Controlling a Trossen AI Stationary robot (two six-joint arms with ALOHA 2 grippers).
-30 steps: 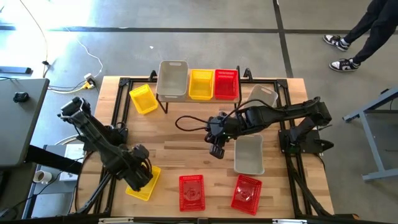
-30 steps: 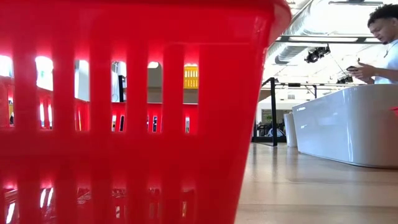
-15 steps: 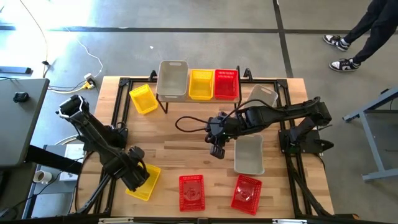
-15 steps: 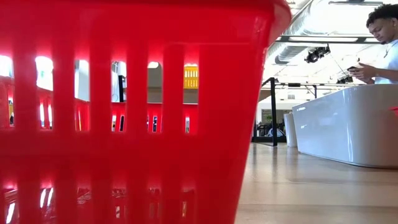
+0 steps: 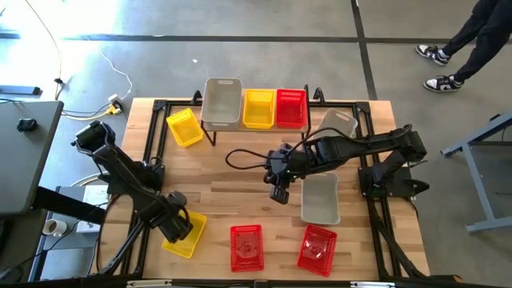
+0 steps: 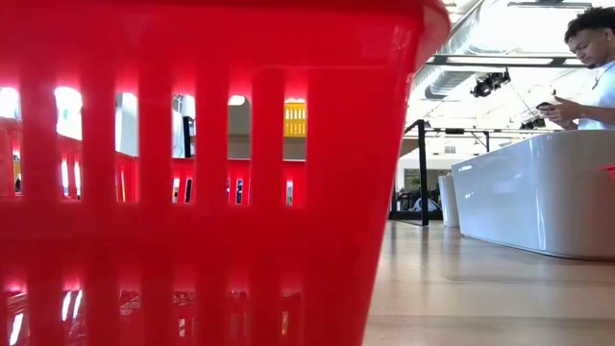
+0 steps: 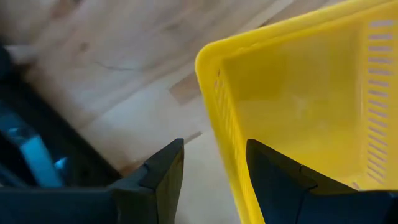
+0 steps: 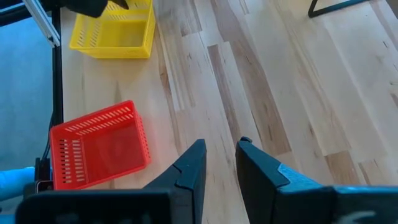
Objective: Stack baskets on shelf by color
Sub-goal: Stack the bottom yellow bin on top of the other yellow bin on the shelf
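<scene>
On the shelf [image 5: 211, 128] at the far edge stand a grey basket [image 5: 222, 102], a yellow basket [image 5: 258, 108] and a red basket [image 5: 290, 108] side by side. My left gripper [image 5: 178, 227] is open over the near-left yellow basket [image 5: 186, 238]. In the left wrist view my left gripper [image 7: 214, 168] has one finger outside and one inside the basket's long left side wall. My right gripper [image 5: 278, 193] hangs open and empty over the table's middle; it also shows in the right wrist view [image 8: 219, 163]. My left gripper's fingers come from above and straddle the yellow basket's long left side wall, one finger inside [image 7: 273, 177] and one outside [image 7: 163, 174]. I cannot tell whether they touch it. The basket rests flat on the table.
A second yellow basket [image 5: 184, 126] lies on the table at the far left. Grey baskets lie right of the shelf [image 5: 336, 122] and right of centre [image 5: 321, 198]. Two red baskets [image 5: 246, 246] [image 5: 318, 248] lie near the front edge. A person [image 6: 591, 67] stands beyond the table.
My left gripper has gone a little down and toward the table's near edge onto the yellow basket's long left side. The basket has stayed where it was.
</scene>
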